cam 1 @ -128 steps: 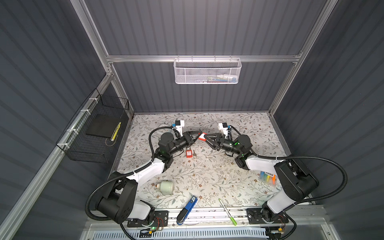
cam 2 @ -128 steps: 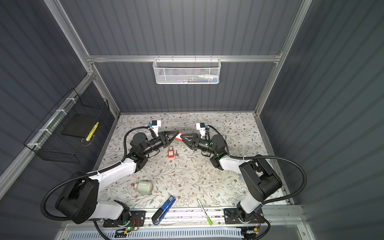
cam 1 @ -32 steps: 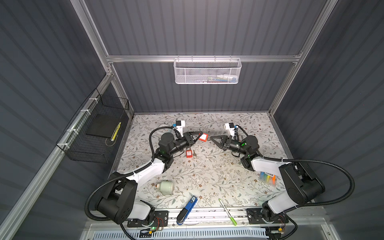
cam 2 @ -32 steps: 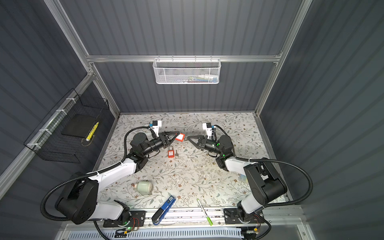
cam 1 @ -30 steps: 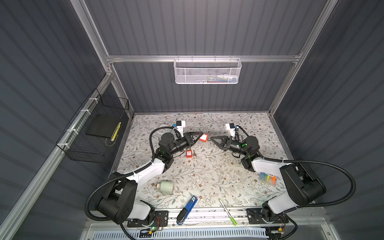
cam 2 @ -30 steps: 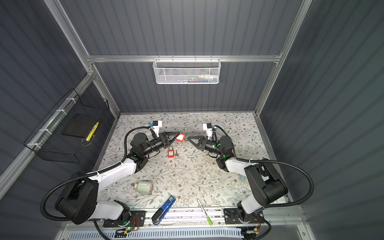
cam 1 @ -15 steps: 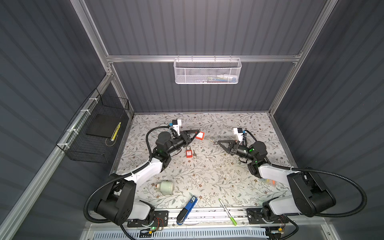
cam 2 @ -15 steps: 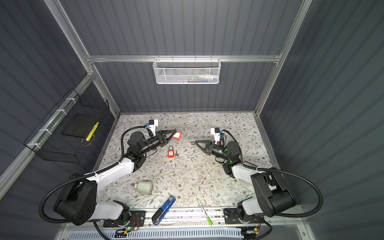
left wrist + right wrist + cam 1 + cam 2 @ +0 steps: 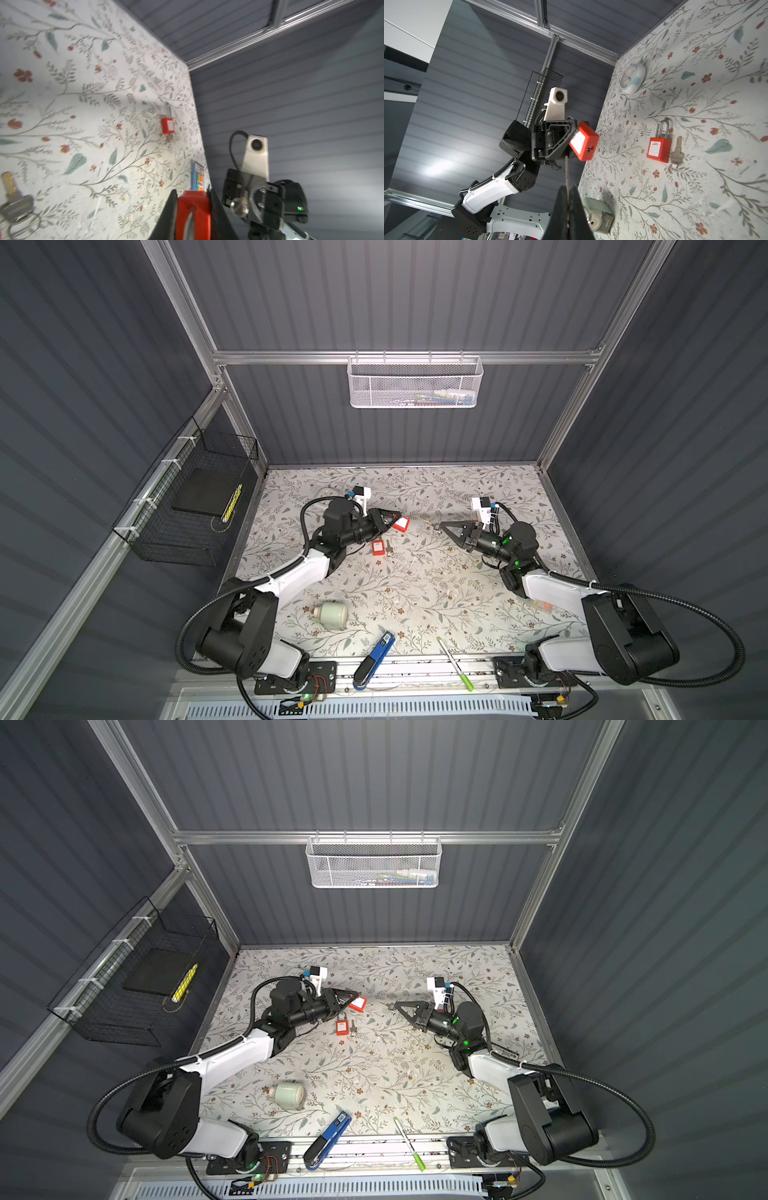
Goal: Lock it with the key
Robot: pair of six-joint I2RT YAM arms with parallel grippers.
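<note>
The right end effector [image 9: 566, 192] is pinched shut on a thin key [image 9: 566, 170]. We see the key from its edge, so its teeth are hard to see. A little farther off, the left end effector [image 9: 191, 195] is clamped on a red padlock [image 9: 584, 141], held up over the counter [image 9: 695, 197]. Key and lock are apart. I think the lock must next be set down on the counter and let go. The lock's loop is hidden. Farther back lies another padlock [image 9: 658, 148].

Robotics lab test booth: grey ribbed walls [image 9: 415, 302] on an aluminium frame [image 9: 399, 357], two robot arms [image 9: 299, 576] bolted to a front rail [image 9: 415, 670], wire baskets [image 9: 415, 385] hung up, floral cloth [image 9: 415, 585] as work surface.
</note>
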